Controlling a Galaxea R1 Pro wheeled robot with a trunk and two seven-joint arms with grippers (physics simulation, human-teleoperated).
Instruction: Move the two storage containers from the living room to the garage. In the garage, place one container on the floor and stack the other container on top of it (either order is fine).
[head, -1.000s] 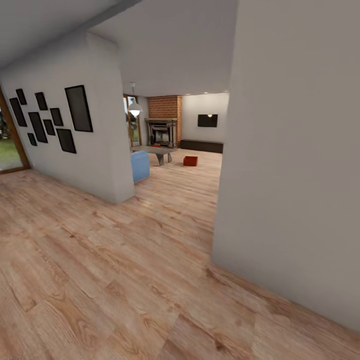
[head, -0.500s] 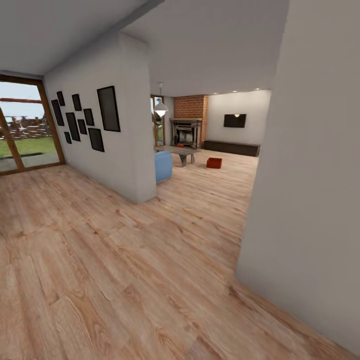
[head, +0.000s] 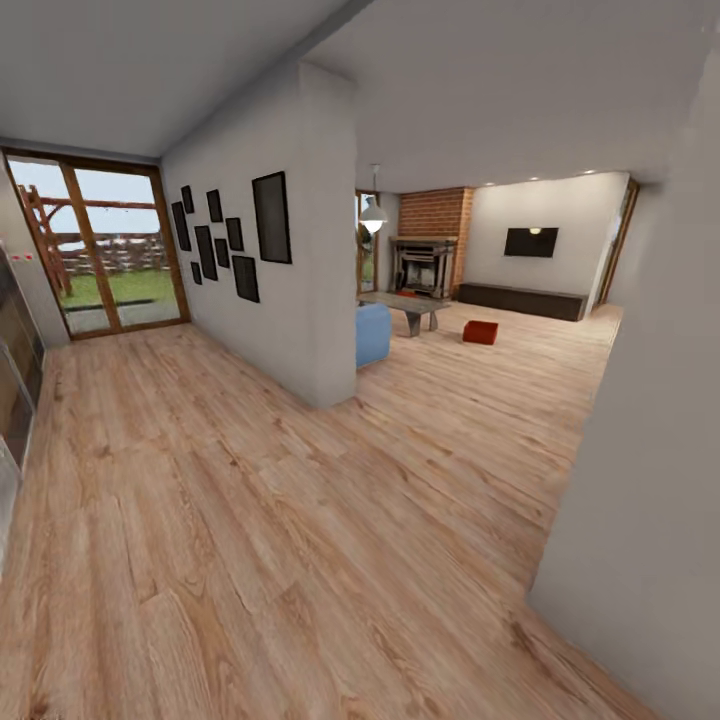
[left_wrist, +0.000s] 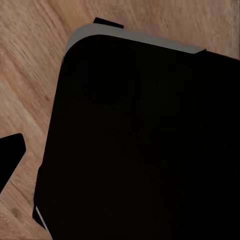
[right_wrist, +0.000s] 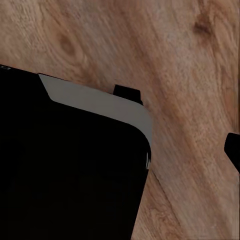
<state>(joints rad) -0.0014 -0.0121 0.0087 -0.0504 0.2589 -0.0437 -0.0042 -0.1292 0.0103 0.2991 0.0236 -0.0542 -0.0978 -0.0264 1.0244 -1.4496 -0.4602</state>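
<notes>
Swinging left, the head camera revealed glass patio doors (head: 110, 245) while one storage container (head: 480, 332) sat far off on the living room floor (head: 520, 370); gripper states could not be told.

Bright, even render; edges stretched by wide-angle distortion.

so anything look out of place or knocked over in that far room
Only the orange-red storage container: it sits alone on the wood-plank floor in the open, right of the coffee table. Nothing looks tipped, spilled or damaged.
</notes>
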